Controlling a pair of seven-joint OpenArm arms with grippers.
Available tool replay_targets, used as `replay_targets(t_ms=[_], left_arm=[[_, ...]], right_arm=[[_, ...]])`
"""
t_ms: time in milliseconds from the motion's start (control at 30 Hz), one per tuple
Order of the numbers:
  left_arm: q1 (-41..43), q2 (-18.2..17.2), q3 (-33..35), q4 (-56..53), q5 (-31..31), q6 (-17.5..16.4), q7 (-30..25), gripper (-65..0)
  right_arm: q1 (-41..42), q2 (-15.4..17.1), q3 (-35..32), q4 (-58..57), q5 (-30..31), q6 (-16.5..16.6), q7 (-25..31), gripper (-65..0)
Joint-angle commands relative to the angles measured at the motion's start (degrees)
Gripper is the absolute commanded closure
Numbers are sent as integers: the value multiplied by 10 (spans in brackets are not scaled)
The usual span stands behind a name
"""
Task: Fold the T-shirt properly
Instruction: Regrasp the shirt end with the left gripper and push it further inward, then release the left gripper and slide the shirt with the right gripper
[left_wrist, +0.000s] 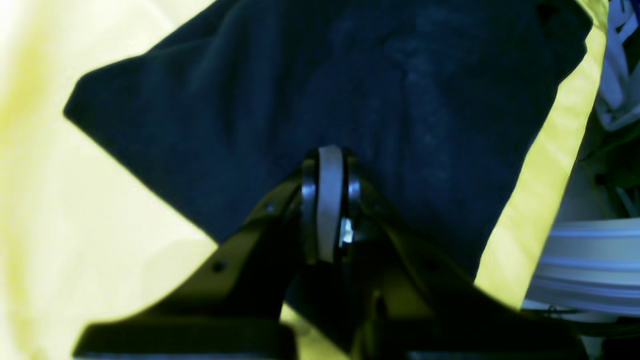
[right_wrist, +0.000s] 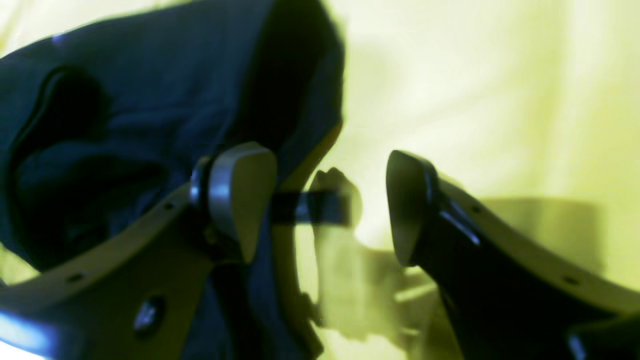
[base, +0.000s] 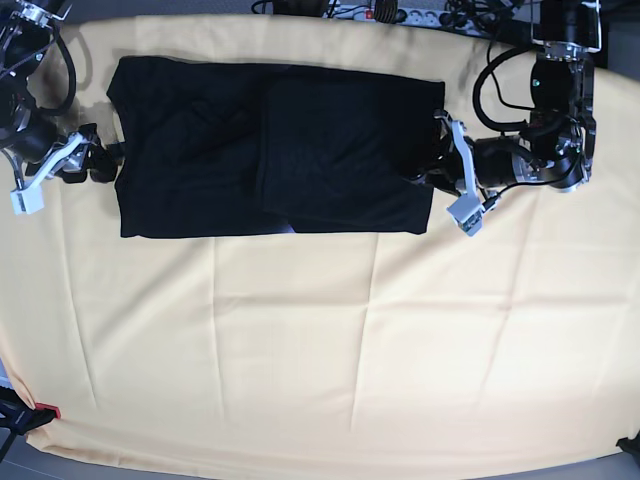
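Fingers of the left gripper (left_wrist: 330, 150) are pressing together, clenched on nothing visible; the wrist view is showing pads meeting with no cloth between, tips hovering over the black T-shirt (base: 270, 150). That gripper is sitting at the shirt's edge nearest the left arm, probably parked there after laying a flap over, or getting ready to pin the edge. Fingers of the right gripper (right_wrist: 330, 205) are standing spread, released, with one finger (right_wrist: 240, 195) lying against a bunched fold at the shirt's opposite end and the other over bare yellow cloth (base: 300, 340); likely lining up to pinch that hem for the next fold.

T-shirt is lying flat, plain side up, on the yellow cloth, toward its far edge. Long axis is running from one gripper to the other. A folded layer is overlapping the half nearer the left gripper. Neck direction: cannot tell.
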Motion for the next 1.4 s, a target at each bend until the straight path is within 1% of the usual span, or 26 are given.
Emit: replay_targets(t_ms=[0,100,200,267,333,367,433,567,633,667,700,767,800,933,1000,1100,1133,1233,1367], left_arm=[[-7,-9,-4,9,-14,-3,-11,0],[-8,-18,-4,9,-14,-3,-13,0],[-8,-19,-4,9,-14,-3,-11,0],[-8,-19,-4,10,-16,-3,-12,0],[-8,-19,-4,9,-17,-3,-12,0],[-8,-19,-4,9,-18,-3,-12,0],[-8,-19,-4,10,-22,-3,-12,0],[-8,-19,-4,10,-31,-3,-13,0],[-8,-19,-4,10,-31,-3,-13,0],[-8,-19,-4,10,-31,-3,-13,0],[-8,-19,-4,9,-31,-3,-13,0],[-8,-19,-4,10,-31,-3,-13,0],[-8,-19,-4,10,-31,-3,-13,0],[-13,-19,-5,10,-31,-3,-13,0],[-13,-19,-12,10,-33,-3,-13,0],[-12,-19,-41,10,-51,-3,-13,0],[-12,-19,-54,10,-61,-3,-13,0],[-12,-19,-96,10,-87,-1,-12,0],[-12,-19,-137,10,-96,3,-11,0]], right_arm=[[0,7,5,-10,25,6,7,-410],[-1,-10,5,-66,59,23,3,-410],[-1,-19,5,-106,113,44,-24,-410],[-1,-26,5,-115,162,63,-58,-410],[-1,-37,5,-115,206,74,-91,-409],[-2,-42,5,-115,228,79,-91,-409],[-3,-49,0,-115,254,79,-91,-409],[-4,-55,-10,-115,254,79,-91,-409],[-4,-57,-10,-115,254,79,-91,-383],[-4,-57,-10,-115,254,79,-91,-341],[-4,-56,-10,-115,254,79,-91,-269],[2,-56,-10,-115,254,79,-91,-70],[5,-56,-10,-115,254,79,-91,0],[20,-50,-9,-105,254,79,-91,0],[23,-41,-9,-84,254,79,-91,0],[23,-19,-4,-37,254,79,-91,0],[23,-11,-1,-21,246,79,-91,0],[23,13,10,21,187,79,-91,0],[23,54,13,59,144,79,-91,0]])
